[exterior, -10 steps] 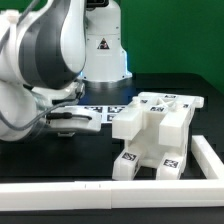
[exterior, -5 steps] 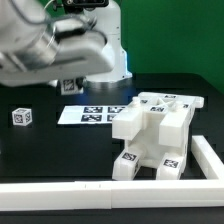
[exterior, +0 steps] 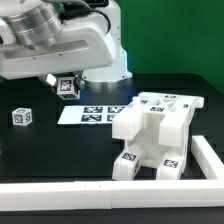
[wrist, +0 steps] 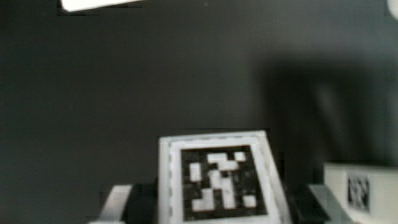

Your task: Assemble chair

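Your exterior view evenly lit and fairly sharp, the chair [exterior: 155, 130] almost blown white, your wrist view dim and soft, its fiducial tag [wrist: 217, 182] blurred

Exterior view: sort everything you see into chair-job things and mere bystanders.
Chair job:
- part-built chair
- tagged white piece, held between the fingers of the gripper

Lying about:
- small tagged cube
- marker board
- white border rail

One chunky white chair [exterior: 155, 135], one small tagged white piece [exterior: 66, 87], one lone tagged cube [exterior: 21, 117], one marker board [exterior: 95, 114] — its tags too small to count with certainty — one robot arm [exterior: 60, 45], and one white L-shaped rail [exterior: 60, 190].
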Robot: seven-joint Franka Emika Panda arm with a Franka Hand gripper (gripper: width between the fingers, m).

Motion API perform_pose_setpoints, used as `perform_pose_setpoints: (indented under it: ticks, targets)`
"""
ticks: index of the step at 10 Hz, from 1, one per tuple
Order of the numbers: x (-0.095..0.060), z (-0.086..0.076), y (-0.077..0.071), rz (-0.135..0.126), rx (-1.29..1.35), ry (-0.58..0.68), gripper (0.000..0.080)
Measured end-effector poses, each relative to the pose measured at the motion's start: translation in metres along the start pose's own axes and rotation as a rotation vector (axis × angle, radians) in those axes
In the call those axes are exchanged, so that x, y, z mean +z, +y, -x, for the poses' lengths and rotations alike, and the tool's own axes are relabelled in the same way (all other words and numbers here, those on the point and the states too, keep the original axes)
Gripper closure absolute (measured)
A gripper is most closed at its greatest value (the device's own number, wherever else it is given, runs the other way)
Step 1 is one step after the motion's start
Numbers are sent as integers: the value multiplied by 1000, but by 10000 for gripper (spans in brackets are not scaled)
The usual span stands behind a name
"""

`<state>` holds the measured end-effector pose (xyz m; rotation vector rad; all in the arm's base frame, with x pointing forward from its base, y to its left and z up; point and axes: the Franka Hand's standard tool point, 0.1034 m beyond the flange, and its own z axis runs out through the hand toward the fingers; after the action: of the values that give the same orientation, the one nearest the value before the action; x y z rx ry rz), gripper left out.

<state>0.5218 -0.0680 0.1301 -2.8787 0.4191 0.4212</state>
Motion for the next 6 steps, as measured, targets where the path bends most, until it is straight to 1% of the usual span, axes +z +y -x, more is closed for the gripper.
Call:
perform_pose_setpoints:
  ticks: [1, 2, 3, 4, 5, 6]
  targets:
    - [-26, 2, -41, 3, -39, 147, 517]
    - [-38, 12, -71, -2, -55, 227, 517]
    - [-43, 7, -91, -7, -79, 355, 517]
    - [-36, 10, -92, -16, -72, 435, 517]
    - [-34, 10, -88, -12, -67, 470, 517]
    - [-38, 4, -89, -8, -70, 571, 517]
